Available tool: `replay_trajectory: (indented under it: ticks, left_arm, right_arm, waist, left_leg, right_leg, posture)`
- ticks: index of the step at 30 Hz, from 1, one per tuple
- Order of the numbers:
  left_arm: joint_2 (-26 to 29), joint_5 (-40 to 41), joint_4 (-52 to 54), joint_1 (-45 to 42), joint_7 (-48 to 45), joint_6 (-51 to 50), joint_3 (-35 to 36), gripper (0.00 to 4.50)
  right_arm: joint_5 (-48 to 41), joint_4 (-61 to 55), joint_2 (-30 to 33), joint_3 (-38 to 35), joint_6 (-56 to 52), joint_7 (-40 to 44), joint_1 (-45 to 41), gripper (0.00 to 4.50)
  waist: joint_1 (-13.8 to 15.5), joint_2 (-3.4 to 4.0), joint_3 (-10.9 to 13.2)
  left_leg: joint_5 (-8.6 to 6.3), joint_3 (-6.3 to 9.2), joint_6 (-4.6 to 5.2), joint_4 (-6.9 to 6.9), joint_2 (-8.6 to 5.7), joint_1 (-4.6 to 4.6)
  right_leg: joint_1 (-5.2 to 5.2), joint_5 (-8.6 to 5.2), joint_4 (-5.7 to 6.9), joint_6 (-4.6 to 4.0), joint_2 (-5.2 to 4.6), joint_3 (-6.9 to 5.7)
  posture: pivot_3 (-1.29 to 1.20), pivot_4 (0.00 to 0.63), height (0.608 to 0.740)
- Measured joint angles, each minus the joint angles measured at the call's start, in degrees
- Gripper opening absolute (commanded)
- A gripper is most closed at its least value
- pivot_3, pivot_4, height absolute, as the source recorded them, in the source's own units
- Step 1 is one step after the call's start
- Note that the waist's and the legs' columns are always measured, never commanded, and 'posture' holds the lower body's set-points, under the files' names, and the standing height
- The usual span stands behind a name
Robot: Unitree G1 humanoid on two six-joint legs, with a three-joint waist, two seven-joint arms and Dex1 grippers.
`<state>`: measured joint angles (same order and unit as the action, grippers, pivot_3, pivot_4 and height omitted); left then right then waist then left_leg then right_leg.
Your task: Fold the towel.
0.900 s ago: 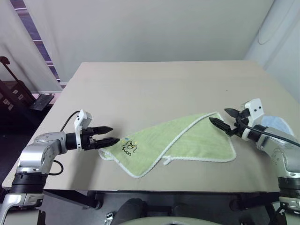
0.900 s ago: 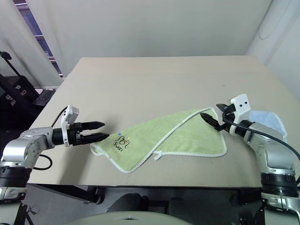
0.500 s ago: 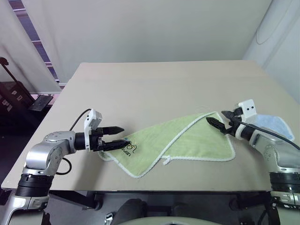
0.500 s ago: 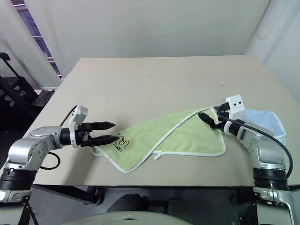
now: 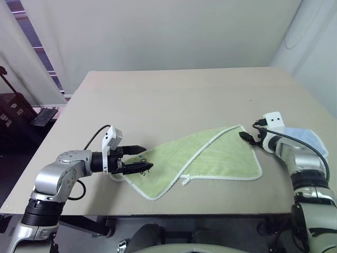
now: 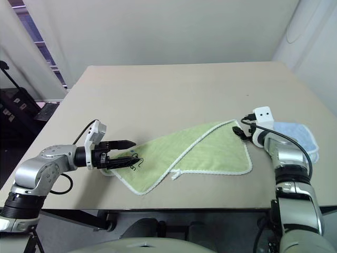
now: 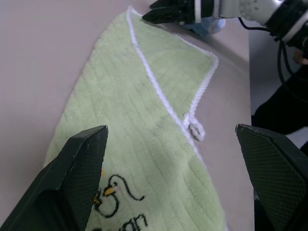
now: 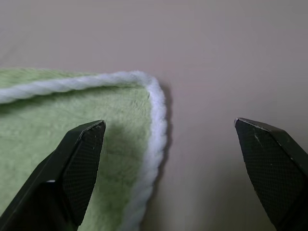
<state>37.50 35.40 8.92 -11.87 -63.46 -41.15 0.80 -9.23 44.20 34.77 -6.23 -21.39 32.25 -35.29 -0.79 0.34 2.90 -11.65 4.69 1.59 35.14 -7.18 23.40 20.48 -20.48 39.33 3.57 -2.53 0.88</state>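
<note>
A: Two grippers are at the towel (image 5: 202,159), which lies on the desk (image 5: 174,100), partly folded over. The left gripper (image 5: 136,159) has its fingers apart around the corner with the embroidered picture (image 7: 115,202).

B: And the right gripper (image 5: 246,137)?

A: Also spread apart, at the far right corner of the towel, holding nothing. A light-blue cloth (image 5: 308,138) lies just beside that arm.

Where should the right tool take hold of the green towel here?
Probably the far corner of the towel, approached from its right. Its white edging turns there, lying flat on the table, and the open right tool already straddles it.
</note>
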Motion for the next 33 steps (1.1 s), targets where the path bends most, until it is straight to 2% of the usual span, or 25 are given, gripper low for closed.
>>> replay_trajectory:
  ticks: [9, 12, 21, 22, 28, 33]
  left_arm:
    - [-0.58, 0.20, 1.26, 1.59, 2.59, 0.47, 0.33, 4.48]
    - [-0.35, 0.13, 2.15, 2.66, 3.18, 0.75, 0.37, 4.50]
    - [0.94, 0.02, 2.46, 3.02, 4.39, 2.22, 0.65, 4.50]
    - [0.95, 0.03, 2.46, 3.02, 4.50, 2.27, 0.67, 4.50]
    - [1.80, 0.12, 2.46, 2.98, 4.57, 2.65, 0.78, 4.50]
    - [3.45, 0.23, 2.40, 2.49, 3.34, 2.63, 0.89, 4.50]
  right_arm:
    - [6.18, 19.20, -3.18, 3.62, 8.31, 0.28, -12.29, 4.50]
    - [8.24, 23.09, -3.62, 4.50, 9.64, -0.42, -14.95, 3.56]
    - [11.04, 25.29, -4.05, 5.65, 12.73, 0.76, -15.83, 0.24]
    - [11.30, 25.30, -4.07, 5.74, 13.00, 0.79, -15.83, 0.01]
    - [10.90, 24.52, -4.04, 5.22, 14.10, 1.32, -15.77, 0.01]
    - [6.85, 11.45, -2.04, 0.91, 13.01, 2.55, -14.16, 0.01]
  waist:
    - [-0.27, 0.00, 0.00]
    - [-0.22, 0.00, 0.00]
    - [-0.21, 0.01, 0.00]
    - [-0.22, 0.01, 0.00]
    - [-0.23, 0.01, 0.00]
    - [-0.16, 0.04, 0.01]
  left_leg:
    - [0.03, 0.00, -0.04, 0.01, 0.00, -0.08]
    - [0.13, 0.02, -0.21, 0.00, 0.00, -0.08]
    - [0.07, 0.03, -0.11, 0.01, -0.01, -0.10]
    - [0.07, 0.03, -0.12, 0.01, -0.01, -0.10]
    - [0.08, 0.04, -0.13, 0.01, -0.01, -0.10]
    - [0.07, 0.04, -0.12, -0.05, -0.01, -0.08]
  right_leg:
    - [-0.02, 0.01, 0.04, 0.00, 0.02, 0.01]
    - [-0.02, 0.01, 0.05, -0.01, 0.03, 0.00]
    - [-0.03, 0.01, 0.07, -0.04, 0.04, 0.00]
    - [-0.03, 0.01, 0.08, -0.04, 0.04, 0.00]
    - [-0.01, 0.01, 0.09, -0.04, 0.04, 0.00]
    - [0.05, 0.01, 0.10, -0.03, 0.04, 0.01]
  posture:
    - [0.00, 0.000, 0.740]
    - [0.00, 0.000, 0.740]
    - [0.00, 0.000, 0.740]
    - [0.00, 0.000, 0.740]
    - [0.00, 0.000, 0.740]
    - [0.00, 0.000, 0.740]
